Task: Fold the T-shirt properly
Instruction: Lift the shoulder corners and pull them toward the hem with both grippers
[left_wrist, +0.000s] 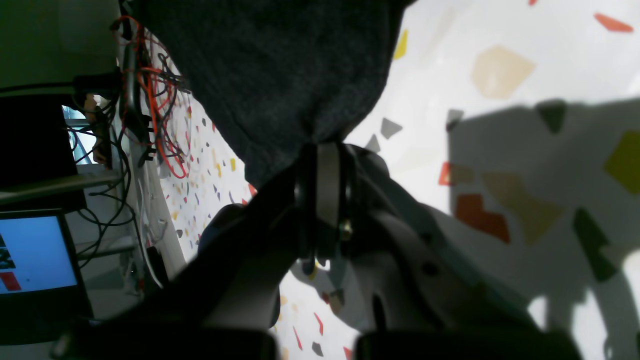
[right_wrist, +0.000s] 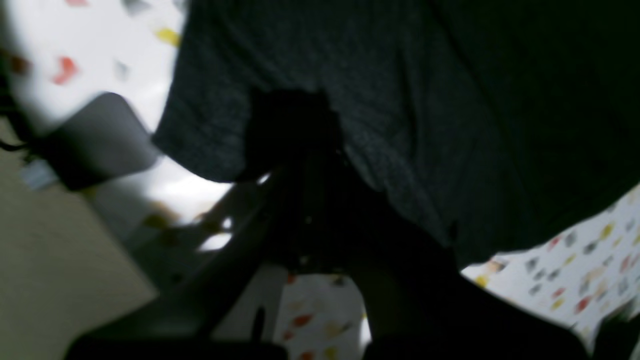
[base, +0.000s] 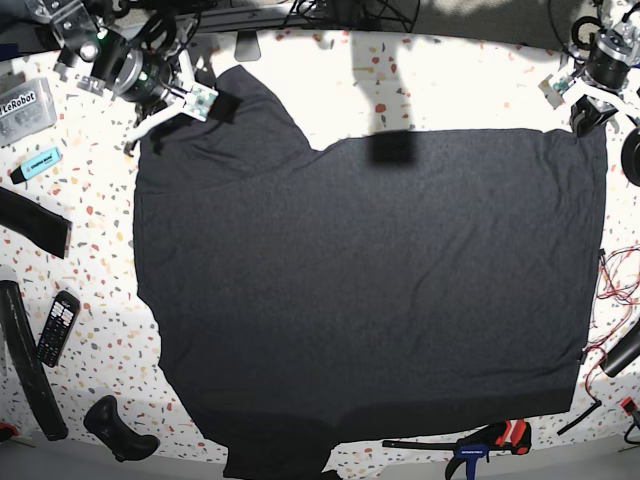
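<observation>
The T-shirt (base: 370, 300) lies spread flat over most of the speckled desk (base: 100, 330). The left gripper (base: 585, 112) pinches its far corner; the right gripper (base: 215, 103) seems, in a dark, blurred view, clamped on the opposite sleeve, probably to hold the cloth taut. Loose cables (left_wrist: 150, 100) crowd the desk's edge.

Base looks down; wrist views close on T-shirt (base: 370, 300).
</observation>
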